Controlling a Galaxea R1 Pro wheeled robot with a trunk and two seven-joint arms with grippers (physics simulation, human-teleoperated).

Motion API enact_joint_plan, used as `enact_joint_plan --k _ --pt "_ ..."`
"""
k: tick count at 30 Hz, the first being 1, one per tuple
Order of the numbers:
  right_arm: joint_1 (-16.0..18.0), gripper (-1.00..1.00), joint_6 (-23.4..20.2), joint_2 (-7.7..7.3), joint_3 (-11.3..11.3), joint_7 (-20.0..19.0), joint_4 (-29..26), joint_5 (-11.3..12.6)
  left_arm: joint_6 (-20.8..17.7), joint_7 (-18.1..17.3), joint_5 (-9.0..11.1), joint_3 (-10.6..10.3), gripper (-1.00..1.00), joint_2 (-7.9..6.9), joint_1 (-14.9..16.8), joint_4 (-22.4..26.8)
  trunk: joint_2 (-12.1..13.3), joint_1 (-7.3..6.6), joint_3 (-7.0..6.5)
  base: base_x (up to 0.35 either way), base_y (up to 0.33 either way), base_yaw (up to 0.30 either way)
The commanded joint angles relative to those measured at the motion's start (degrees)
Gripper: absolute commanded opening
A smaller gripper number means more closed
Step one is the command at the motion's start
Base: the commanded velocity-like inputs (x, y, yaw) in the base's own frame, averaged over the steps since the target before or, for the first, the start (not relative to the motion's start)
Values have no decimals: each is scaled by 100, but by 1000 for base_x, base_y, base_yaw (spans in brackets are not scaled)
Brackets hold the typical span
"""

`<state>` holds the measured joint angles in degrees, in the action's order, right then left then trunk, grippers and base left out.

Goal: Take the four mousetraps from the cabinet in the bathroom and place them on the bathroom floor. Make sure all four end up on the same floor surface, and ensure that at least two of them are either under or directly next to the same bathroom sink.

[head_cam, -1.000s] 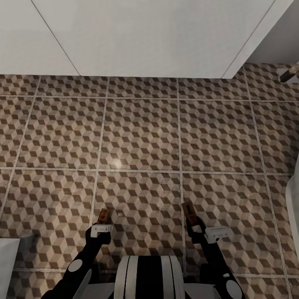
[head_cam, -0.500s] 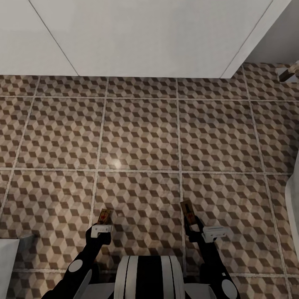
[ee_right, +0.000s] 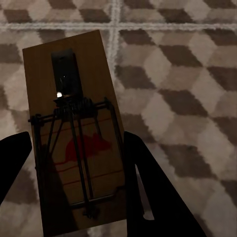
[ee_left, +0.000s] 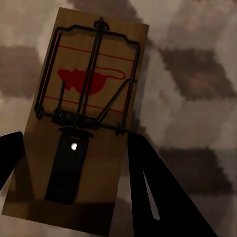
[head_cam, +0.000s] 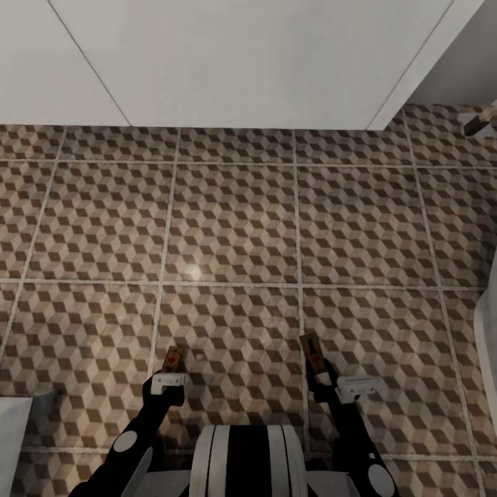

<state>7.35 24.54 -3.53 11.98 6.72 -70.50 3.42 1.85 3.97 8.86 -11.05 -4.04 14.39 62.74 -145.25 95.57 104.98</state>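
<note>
Two mousetraps show, each a small tan board with dark wire and a red mouse print. One mousetrap (head_cam: 172, 359) (ee_left: 84, 123) sits between my left gripper's (head_cam: 170, 373) dark fingers (ee_left: 153, 192), which are shut on it low over the bathroom floor (head_cam: 235, 228). The other mousetrap (head_cam: 312, 351) (ee_right: 74, 138) is held the same way by my right gripper (head_cam: 319, 369), its fingers (ee_right: 148, 192) on both long edges. A white flat-panelled unit (head_cam: 241, 62) spans the far side; I cannot make out a sink basin on it. The cabinet looks to be this unit.
A white curved fixture (head_cam: 487, 331) edges in at the right and a white object (head_cam: 12, 428) at the near left. A small brown item (head_cam: 481, 123) lies at the far right by the unit's corner. My trunk (head_cam: 248, 459) is at the near edge.
My right gripper and its mousetrap have edged very slightly to the left. The left gripper and its trap have stayed where they were.
</note>
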Motion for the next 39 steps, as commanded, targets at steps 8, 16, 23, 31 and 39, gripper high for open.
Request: enact_joint_plan --k 8,16,23,31,39 --pt "3 -100 23 -8 25 20 1 36 17 51 37 -29 -100 -9 2 -1 -1 -1 2 0 0 0" --pt "3 -100 37 -8 40 -2 1 36 14 51 37 -29 -100 -9 2 1 -1 -1 2 22 0 0" --pt "3 -100 41 -8 41 -3 1 36 10 51 37 -29 -100 -9 2 2 -1 -1 2 178 0 0" --pt "3 -100 40 -8 41 -4 1 36 16 51 37 -29 -100 -9 2 -6 -1 -1 2 186 0 0" --pt "3 -100 41 -8 41 -5 2 36 14 51 37 -29 -100 -9 2 -7 -1 -1 2 25 0 0"
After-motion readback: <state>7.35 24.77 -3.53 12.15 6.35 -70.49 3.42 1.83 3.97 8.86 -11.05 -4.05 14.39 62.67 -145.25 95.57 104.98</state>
